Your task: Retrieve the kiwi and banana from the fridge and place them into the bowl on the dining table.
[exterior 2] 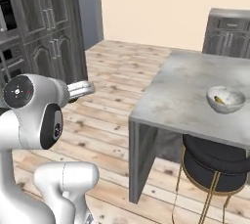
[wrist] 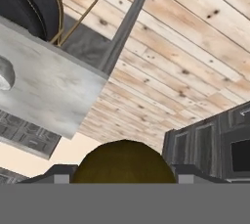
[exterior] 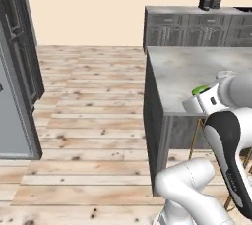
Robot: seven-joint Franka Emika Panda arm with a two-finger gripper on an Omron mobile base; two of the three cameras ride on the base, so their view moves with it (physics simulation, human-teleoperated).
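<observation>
Risk: kiwi (wrist: 124, 162) slips from gripper (wrist: 124, 175) in transit, or drops short of bowl (exterior 2: 225, 99) and rolls off dining table (exterior 2: 185, 88); cause would be light pinch on round fruit plus release before hand sits over bowl.

Claw: jaws part-spread, closed against kiwi's sides; fruit sits between fingertips, dark underside toward hand camera.

Relative to bowl: held kiwi off table corner, well apart. Bowl near table's stool-side edge, small yellowish thing inside, likely banana.
</observation>
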